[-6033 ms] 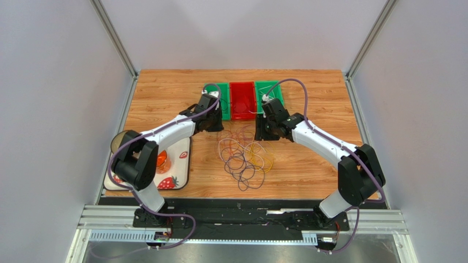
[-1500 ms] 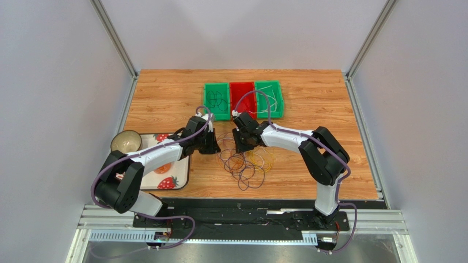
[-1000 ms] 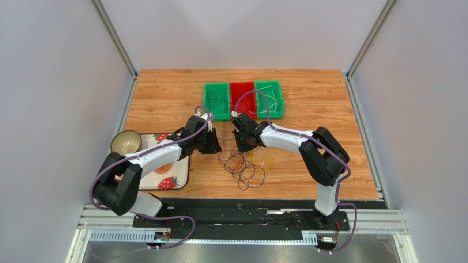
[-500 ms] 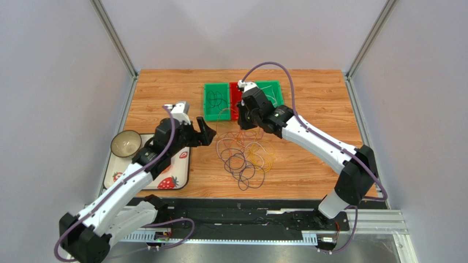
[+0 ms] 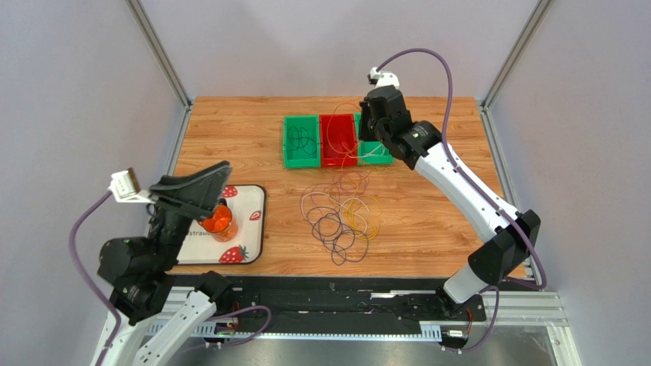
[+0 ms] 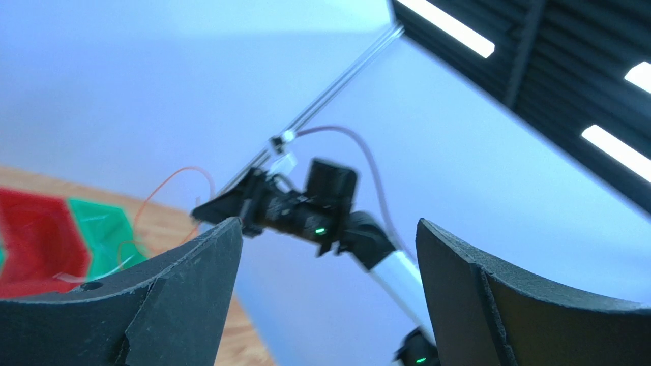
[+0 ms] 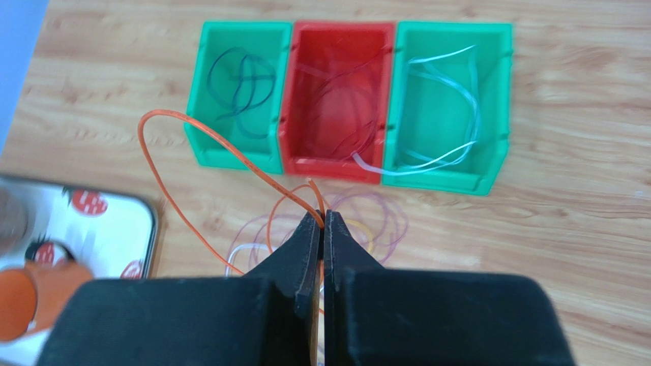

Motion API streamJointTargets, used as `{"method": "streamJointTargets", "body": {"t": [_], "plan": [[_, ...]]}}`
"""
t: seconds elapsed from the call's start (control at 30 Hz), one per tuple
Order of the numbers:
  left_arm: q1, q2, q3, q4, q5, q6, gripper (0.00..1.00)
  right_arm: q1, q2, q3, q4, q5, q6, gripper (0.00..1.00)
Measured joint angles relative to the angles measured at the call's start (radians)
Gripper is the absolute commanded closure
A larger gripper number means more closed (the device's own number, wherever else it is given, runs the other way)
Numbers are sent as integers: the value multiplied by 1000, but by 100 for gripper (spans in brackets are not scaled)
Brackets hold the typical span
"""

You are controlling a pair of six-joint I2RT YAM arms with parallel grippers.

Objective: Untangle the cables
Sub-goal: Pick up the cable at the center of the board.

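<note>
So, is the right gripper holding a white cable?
No, the right gripper is shut on an orange cable, which loops away to the left in the wrist view.

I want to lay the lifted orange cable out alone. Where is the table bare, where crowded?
Bare wood: left of the left green bin, beyond the tray; and right of the cable pile, under the right arm. Crowded: between the red bin and the pile, where the orange cable hangs from the right fingers.
</note>
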Motion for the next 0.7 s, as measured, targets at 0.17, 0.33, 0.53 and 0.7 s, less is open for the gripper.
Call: {"method": "streamJointTargets", "body": {"t": [0.17,0.33,0.53,0.7], "plan": [[0,-118,-56,177,-100,-164,6,-107,76,111,-23,31,11,100],[0,-119,-62,257,-136,-216,6,-178,171,193,-40,46,18,100],[0,-58,22,283,-112,-222,5,-196,291,276,-58,53,16,100],[0,-60,-16,355,-125,-223,5,-206,371,318,-72,51,14,100]]}}
